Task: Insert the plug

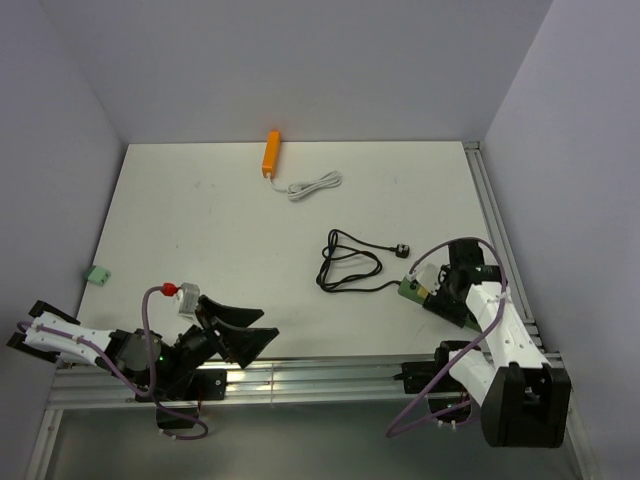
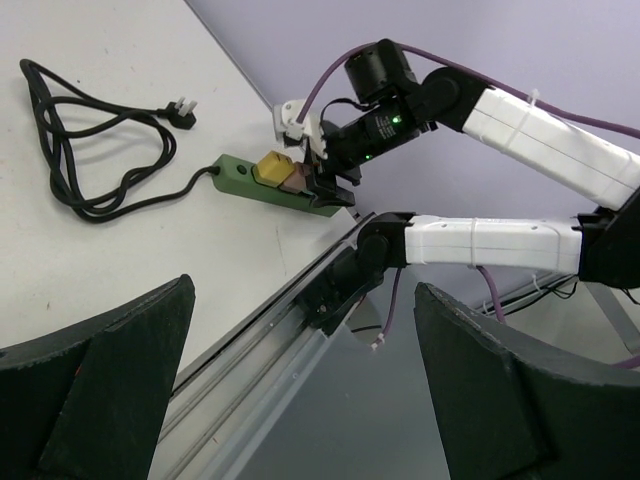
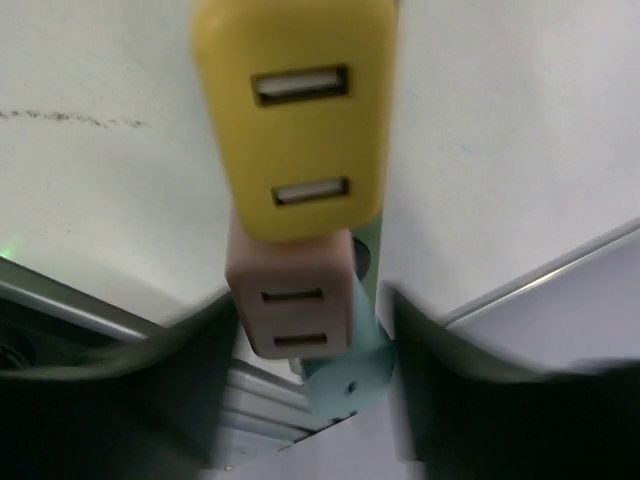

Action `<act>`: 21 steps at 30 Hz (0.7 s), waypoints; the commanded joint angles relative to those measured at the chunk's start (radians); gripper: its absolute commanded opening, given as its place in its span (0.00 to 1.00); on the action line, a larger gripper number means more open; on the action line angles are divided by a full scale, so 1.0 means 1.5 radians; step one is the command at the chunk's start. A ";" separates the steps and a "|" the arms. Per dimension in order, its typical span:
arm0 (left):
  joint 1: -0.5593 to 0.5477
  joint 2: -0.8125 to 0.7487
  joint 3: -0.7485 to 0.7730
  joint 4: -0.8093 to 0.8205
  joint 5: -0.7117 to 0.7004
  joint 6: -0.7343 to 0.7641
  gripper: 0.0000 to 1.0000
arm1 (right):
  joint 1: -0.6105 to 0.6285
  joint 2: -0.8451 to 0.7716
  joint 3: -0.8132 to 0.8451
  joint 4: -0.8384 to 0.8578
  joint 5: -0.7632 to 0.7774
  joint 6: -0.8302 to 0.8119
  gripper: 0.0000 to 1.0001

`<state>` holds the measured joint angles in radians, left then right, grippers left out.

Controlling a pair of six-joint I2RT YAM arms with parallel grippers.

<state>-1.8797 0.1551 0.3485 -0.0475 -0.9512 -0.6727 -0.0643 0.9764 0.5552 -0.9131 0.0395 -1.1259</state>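
A green power strip [image 1: 412,289] lies at the table's right front, with a yellow adapter [image 3: 295,110] and a pink adapter [image 3: 292,300] plugged into it. Its black cable [image 1: 345,265] coils to the left and ends in a black plug [image 1: 403,250], loose on the table. The plug also shows in the left wrist view [image 2: 183,110]. My right gripper [image 3: 312,330] straddles the strip's near end [image 3: 350,380], with its fingers [image 3: 440,360] open on both sides. My left gripper [image 1: 268,325] is open and empty above the front rail, far left of the strip [image 2: 240,175].
An orange block [image 1: 271,153] with a white coiled cable [image 1: 315,185] lies at the back. A small green piece [image 1: 97,273] sits at the table's left edge. An aluminium rail [image 1: 330,375] runs along the front edge, and another runs along the right side [image 1: 490,215].
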 commanded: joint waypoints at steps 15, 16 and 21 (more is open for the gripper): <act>0.000 0.092 0.153 -0.300 -0.017 -0.289 0.96 | 0.029 -0.190 0.145 0.017 -0.041 0.047 1.00; 0.000 0.101 0.166 -0.323 -0.028 -0.323 0.96 | 0.041 -0.185 0.164 0.023 -0.033 0.069 1.00; 0.000 0.200 0.294 -0.485 -0.087 -0.420 0.98 | 0.135 -0.129 0.271 0.093 -0.023 0.256 1.00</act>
<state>-1.8797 0.3748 0.6647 -0.5694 -0.9955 -1.1503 0.0902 0.7391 0.8677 -0.8665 0.0029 -0.9295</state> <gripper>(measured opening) 0.976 0.999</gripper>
